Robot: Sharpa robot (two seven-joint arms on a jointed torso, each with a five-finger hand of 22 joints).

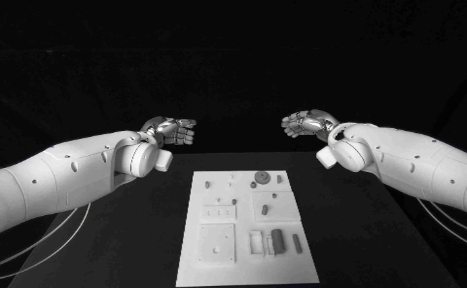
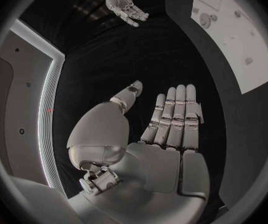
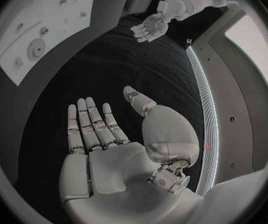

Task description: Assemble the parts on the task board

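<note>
The white task board (image 1: 247, 231) lies in the middle of the black table, with several small grey parts on it, among them a round disc (image 1: 262, 177) and a dark cylinder (image 1: 277, 241). My left hand (image 1: 171, 130) hangs raised beyond the board's far left corner, fingers stretched out and empty (image 2: 171, 122). My right hand (image 1: 308, 124) is held up beyond the far right corner, likewise flat and empty (image 3: 93, 129). Each wrist view catches the opposite hand across the table: the right hand (image 2: 126, 6) and the left hand (image 3: 149, 28). The board's edge also appears there (image 2: 233, 30) (image 3: 46, 20).
Black tabletop (image 1: 370, 234) runs on both sides of the board. White cables (image 1: 44, 241) hang under my left arm near the table's left edge. A pale wall panel with a bright strip (image 2: 46, 114) stands off to the side.
</note>
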